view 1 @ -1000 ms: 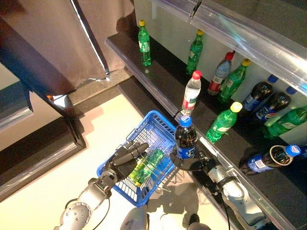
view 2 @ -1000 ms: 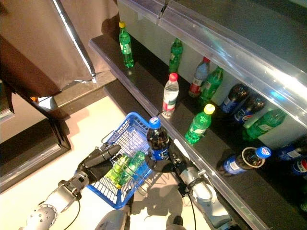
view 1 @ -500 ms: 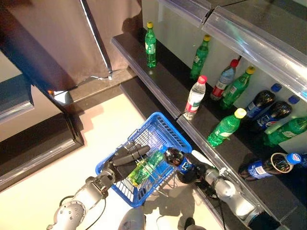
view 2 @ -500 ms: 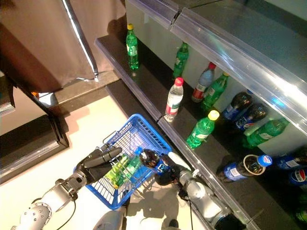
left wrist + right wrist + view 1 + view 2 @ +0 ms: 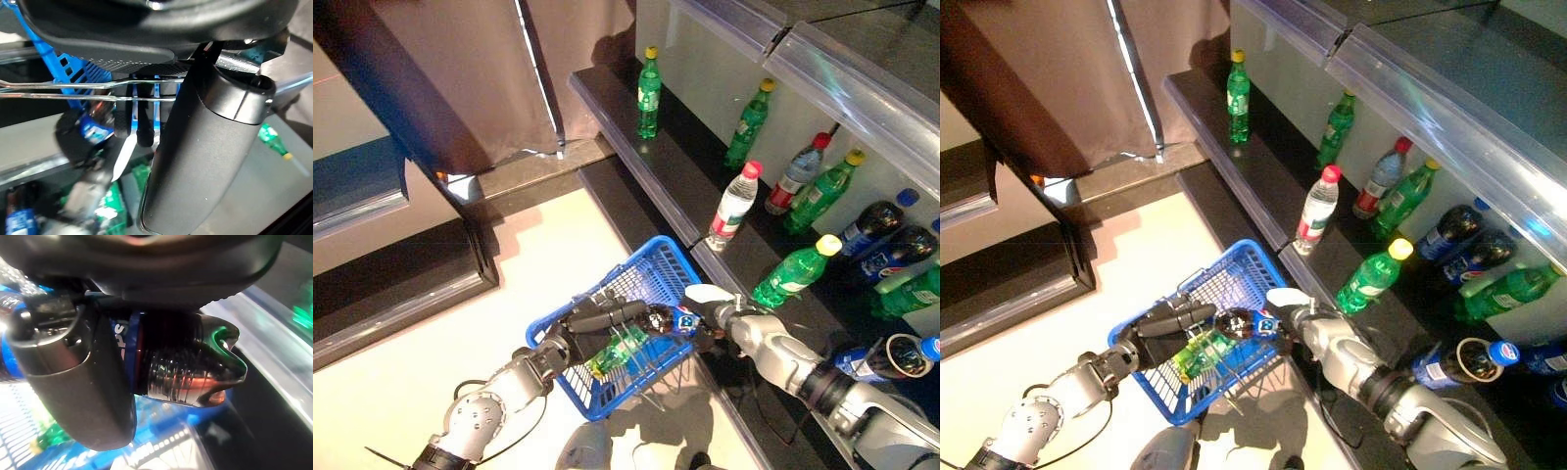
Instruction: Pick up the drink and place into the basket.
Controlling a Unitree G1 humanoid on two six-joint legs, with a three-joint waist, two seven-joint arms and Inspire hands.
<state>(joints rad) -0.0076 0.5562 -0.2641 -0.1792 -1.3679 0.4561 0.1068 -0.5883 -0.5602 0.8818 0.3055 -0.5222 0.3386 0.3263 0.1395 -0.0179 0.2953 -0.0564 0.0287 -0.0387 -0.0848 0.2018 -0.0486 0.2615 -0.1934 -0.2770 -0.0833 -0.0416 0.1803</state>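
The blue basket (image 5: 646, 274) hangs in front of me from my left hand (image 5: 592, 318), which is shut on its thin wire handles (image 5: 93, 91). A green bottle (image 5: 619, 351) lies inside it. My right hand (image 5: 713, 315) is shut on a dark cola bottle (image 5: 662, 320) with a blue label and holds it tipped on its side over the basket's near-right part. In the right wrist view the fingers curl round the bottle's body (image 5: 182, 367).
A dark shelf (image 5: 636, 147) runs along the right with standing green bottles (image 5: 649, 90), a clear water bottle (image 5: 732, 204) and cola bottles (image 5: 873, 225). A glass-fronted shelf edge (image 5: 842, 78) overhangs them. A dark step (image 5: 401, 294) lies at the left.
My right hand has swung the cola bottle from upright beside the basket to lying tipped over its inside. The camera has shifted; the left hand keeps the basket as before.
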